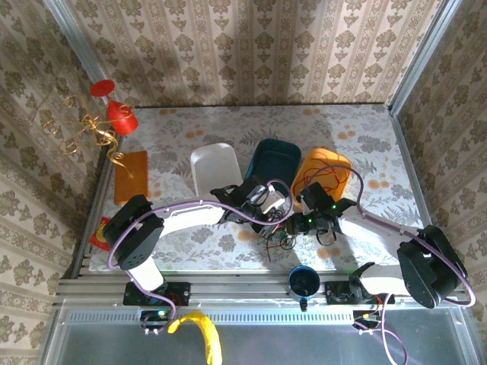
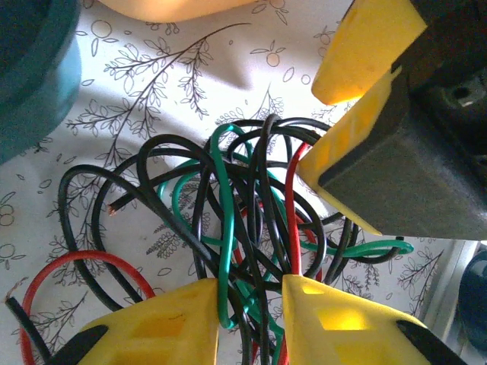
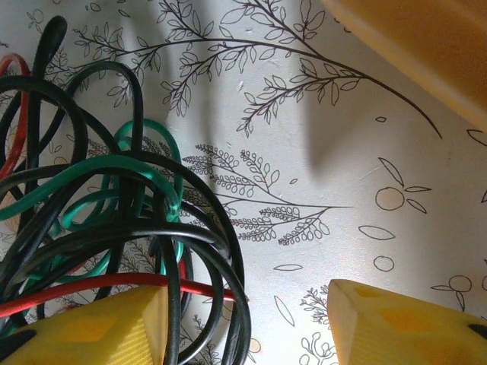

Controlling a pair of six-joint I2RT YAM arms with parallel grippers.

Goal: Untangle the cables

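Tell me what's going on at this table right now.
Two robot arms are working on a knot of red, black and green cables in the middle of the table. The left gripper has its fingers on either side of several strands; whether it is pinching them cannot be told. The right gripper is open beside the bundle, with wires against one finger. Some red wire already lies apart from the knot, in the orange bin.
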